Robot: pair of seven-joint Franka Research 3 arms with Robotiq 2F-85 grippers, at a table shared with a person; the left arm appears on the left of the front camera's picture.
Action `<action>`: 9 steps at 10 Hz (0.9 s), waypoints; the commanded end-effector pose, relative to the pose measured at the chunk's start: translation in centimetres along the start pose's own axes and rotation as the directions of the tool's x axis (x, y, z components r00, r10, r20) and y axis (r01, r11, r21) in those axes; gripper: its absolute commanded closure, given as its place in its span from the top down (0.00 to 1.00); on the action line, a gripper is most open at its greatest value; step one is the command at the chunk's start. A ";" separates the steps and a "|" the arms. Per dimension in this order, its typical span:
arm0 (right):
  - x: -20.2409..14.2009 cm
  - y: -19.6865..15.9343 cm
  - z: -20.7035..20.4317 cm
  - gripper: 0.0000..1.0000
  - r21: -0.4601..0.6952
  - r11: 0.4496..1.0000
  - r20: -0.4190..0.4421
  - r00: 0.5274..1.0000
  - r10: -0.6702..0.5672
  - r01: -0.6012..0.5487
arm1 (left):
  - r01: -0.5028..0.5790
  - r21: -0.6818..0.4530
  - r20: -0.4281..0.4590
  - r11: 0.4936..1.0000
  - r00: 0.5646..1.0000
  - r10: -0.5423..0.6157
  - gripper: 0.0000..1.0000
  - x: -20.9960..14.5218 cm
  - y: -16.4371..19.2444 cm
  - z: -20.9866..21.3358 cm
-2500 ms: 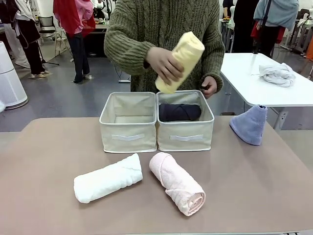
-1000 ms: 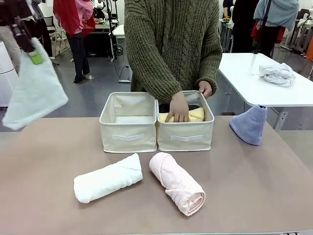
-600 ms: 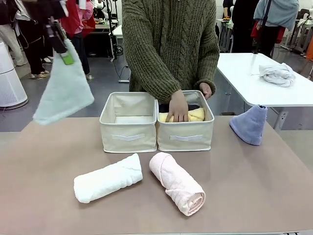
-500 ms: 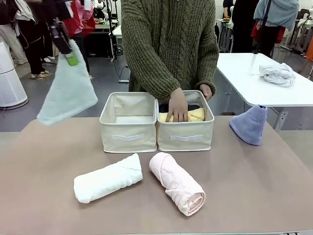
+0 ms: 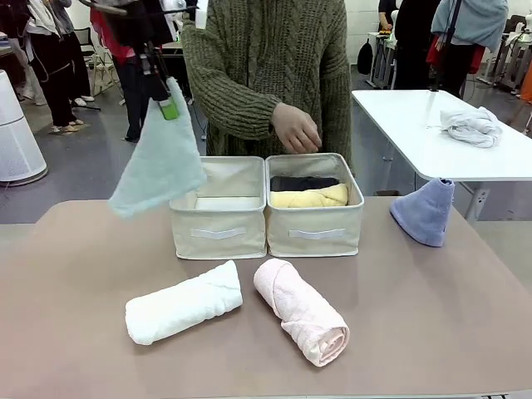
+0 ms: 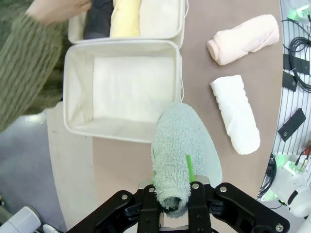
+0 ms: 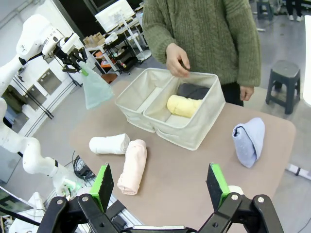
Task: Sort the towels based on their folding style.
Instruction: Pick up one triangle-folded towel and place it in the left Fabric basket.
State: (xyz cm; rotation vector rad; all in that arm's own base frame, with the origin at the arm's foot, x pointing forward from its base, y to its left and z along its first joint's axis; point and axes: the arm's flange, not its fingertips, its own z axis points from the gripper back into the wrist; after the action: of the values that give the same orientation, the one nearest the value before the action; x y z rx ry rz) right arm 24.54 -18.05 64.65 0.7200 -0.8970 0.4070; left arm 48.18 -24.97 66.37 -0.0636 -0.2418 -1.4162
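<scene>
Shifted right since half a second ago: left gripper with pale green cone, from over the table's far left part to just beside the left bin. Also lifted: person's hand, off the yellow roll, now in the air above the right bin.

Brown table across the whole near field. Person in green knit sweater standing at the far side, behind the bins. White table at far right, carrying a whitish-grey cloth bundle.

Two cream fabric bins at far centre, side by side and touching. Left bin bare inside. Right bin holding dark grey roll at its far side and the yellow roll just near of it, the two touching.

Pale green cone off the table, hung by its tip, wide end down and swung left. From the left wrist view, wide end over the left bin's outer wall and the table beside it. Left jaws clenched on the cone's tip.

White roll lying near, left of centre. Pink roll just right of it, angled. Lavender-blue cone upright at far right, well apart from the bins.

Right gripper raised, looking down across the table; jaws released, spread wide, nothing between them.
</scene>
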 end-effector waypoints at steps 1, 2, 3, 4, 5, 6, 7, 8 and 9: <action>0.0 -0.1 -0.2 1.00 0.016 1.000 0.005 1.000 0.007 -0.007 | 0.022 -0.034 0.004 0.999 1.000 -0.021 0.17 1.8 1.0 -0.4; 0.0 -0.1 -0.2 1.00 0.016 1.000 0.005 1.000 0.007 -0.007 | 0.034 -0.055 -0.004 0.998 0.999 -0.034 0.17 2.4 1.5 -1.1; 0.0 -0.1 -0.2 1.00 0.016 1.000 0.005 1.000 0.007 -0.007 | 0.028 -0.067 -0.020 0.997 0.999 -0.029 0.17 2.4 1.7 -1.6; 0.0 -0.1 -0.2 1.00 0.016 1.000 0.005 1.000 0.007 -0.007 | 0.015 -0.070 -0.041 0.997 0.999 -0.018 0.17 2.2 1.8 -1.6; 0.0 -0.1 -0.2 1.00 0.016 1.000 0.005 1.000 0.007 -0.007 | 0.028 -0.051 -0.008 0.998 1.000 -0.028 0.17 2.2 0.9 -2.5; 0.0 -0.1 -0.2 1.00 0.016 1.000 0.005 1.000 0.007 -0.007 | 0.028 -0.051 -0.008 0.998 1.000 -0.028 0.17 2.2 0.9 -2.5; 0.0 -0.1 -0.2 1.00 0.016 1.000 0.005 1.000 0.007 -0.007 | 0.028 -0.051 -0.008 0.998 1.000 -0.028 0.17 2.2 0.9 -2.5; 0.0 -0.1 -0.2 1.00 0.016 1.000 0.005 1.000 0.007 -0.007 | 0.026 -0.067 -0.017 0.997 0.999 -0.027 0.17 2.2 1.3 -3.1; 0.0 -0.1 -0.2 1.00 0.016 1.000 0.005 1.000 0.007 -0.007 | 0.020 0.020 0.038 1.000 0.999 -0.021 0.17 2.4 1.3 -2.5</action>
State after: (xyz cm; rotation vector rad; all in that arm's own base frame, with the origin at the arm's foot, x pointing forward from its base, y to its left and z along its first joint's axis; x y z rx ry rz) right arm 24.54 -18.05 64.65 0.7200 -0.8970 0.4070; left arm 50.39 -27.64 64.23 -0.0952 -0.2107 -1.4495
